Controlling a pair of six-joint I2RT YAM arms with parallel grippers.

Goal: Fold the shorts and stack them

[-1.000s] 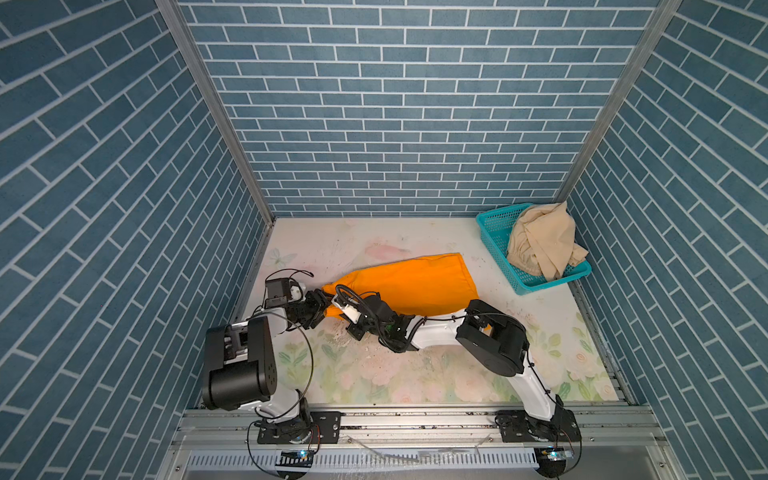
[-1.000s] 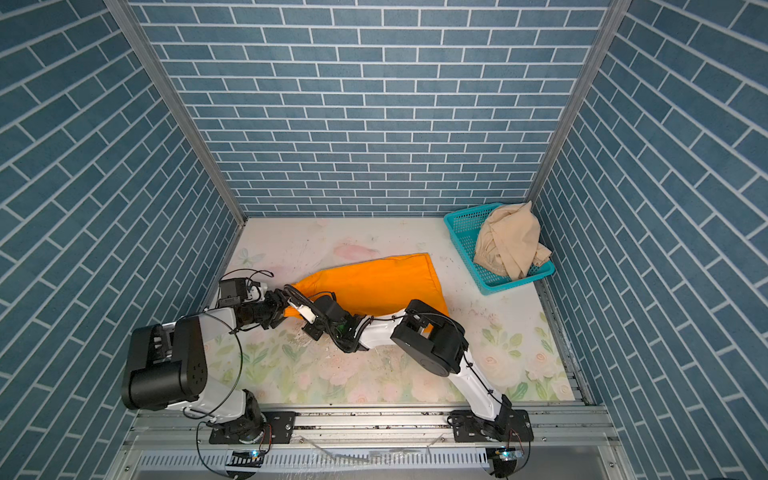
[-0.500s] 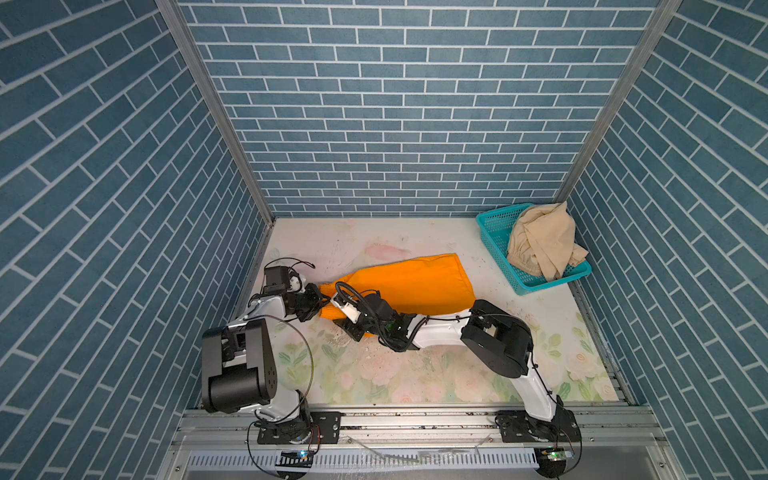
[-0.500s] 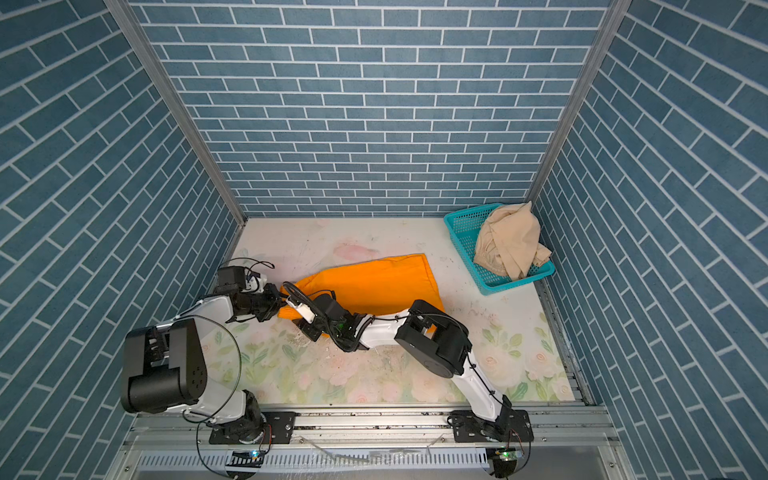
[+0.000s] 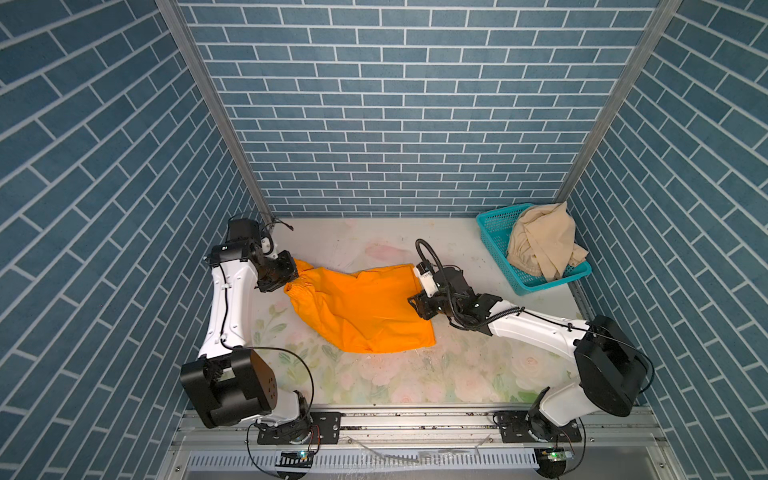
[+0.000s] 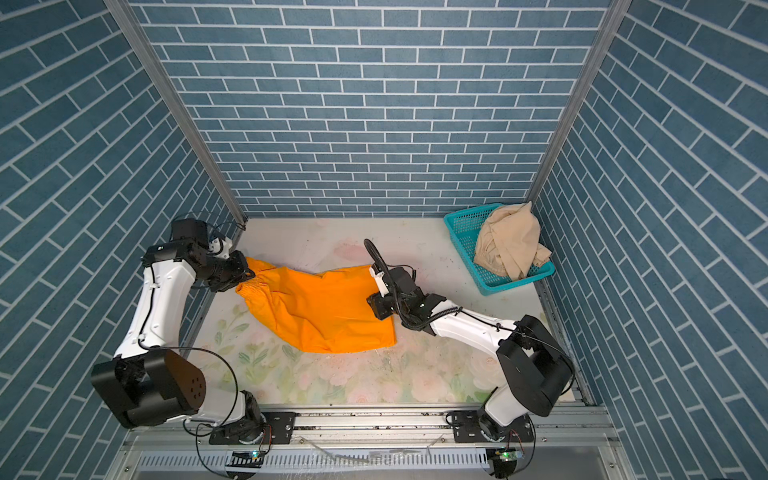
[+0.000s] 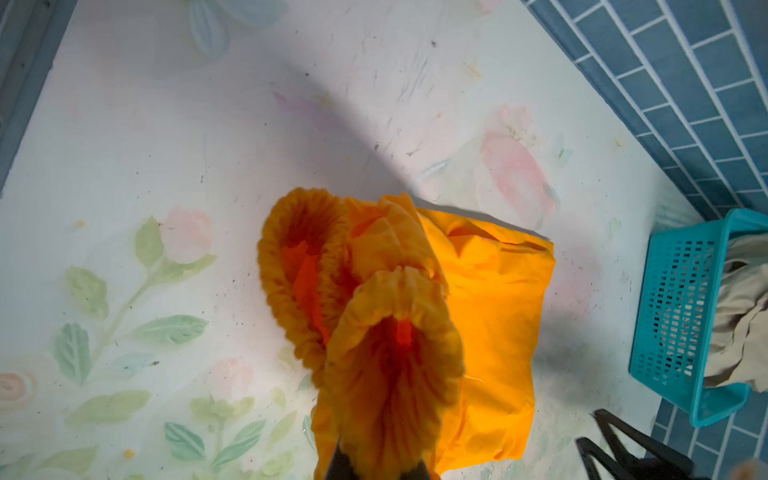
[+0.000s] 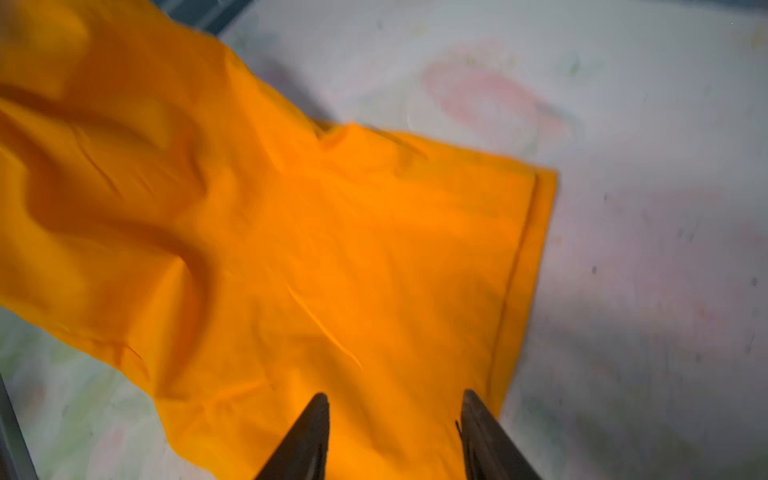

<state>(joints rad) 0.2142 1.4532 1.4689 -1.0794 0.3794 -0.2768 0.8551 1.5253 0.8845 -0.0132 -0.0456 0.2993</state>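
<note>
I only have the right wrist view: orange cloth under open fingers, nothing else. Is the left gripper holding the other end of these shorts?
Observer: Yes. In both top views the left gripper is shut on the gathered waistband of the orange shorts, on the side away from your fingers.
Operator: And the second pair, where is it?
Observer: The beige shorts lie crumpled and unfolded in the teal basket at the far right corner of the table.
</note>
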